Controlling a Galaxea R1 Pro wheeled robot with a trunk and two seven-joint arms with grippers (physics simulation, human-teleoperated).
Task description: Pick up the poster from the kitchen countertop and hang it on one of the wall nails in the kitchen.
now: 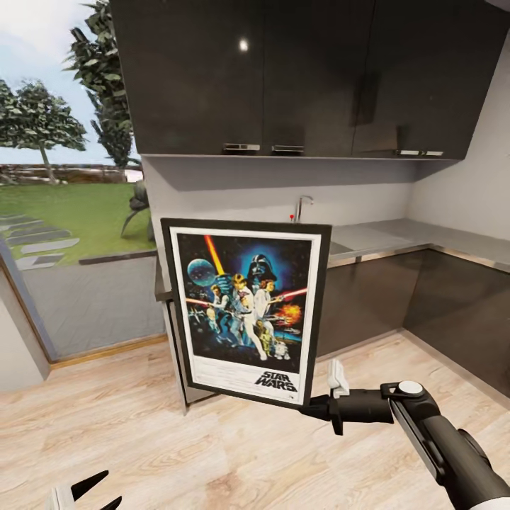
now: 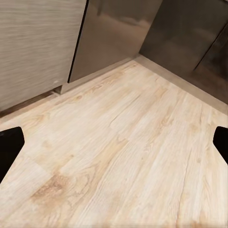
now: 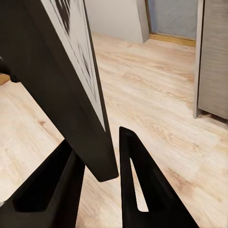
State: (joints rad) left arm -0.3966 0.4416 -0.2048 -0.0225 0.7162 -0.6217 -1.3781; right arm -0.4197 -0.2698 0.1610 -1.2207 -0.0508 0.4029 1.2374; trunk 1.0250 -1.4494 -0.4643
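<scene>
Right pincer [image 1: 312, 409] clamped lower corner of black-framed Star Wars poster [image 1: 244, 312], held upright before grey glossy bench [image 1: 397, 237]. Likely stiff, light; corner hold invited swing. Left pincer [image 2: 114, 142] apart.

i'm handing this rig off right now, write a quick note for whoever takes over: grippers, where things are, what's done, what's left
Right gripper: jaws shut on the lower right corner of the poster; the right wrist view shows the frame edge pinched between its fingers.
Left gripper: open, holding nothing, low over the wood floor.
Poster: held upright in the air in front of the kitchen countertop, print facing the head camera.
Done: poster picked up off the countertop.
Left: find a wall nail, none can be made out from here, then hang the poster on it.
</scene>
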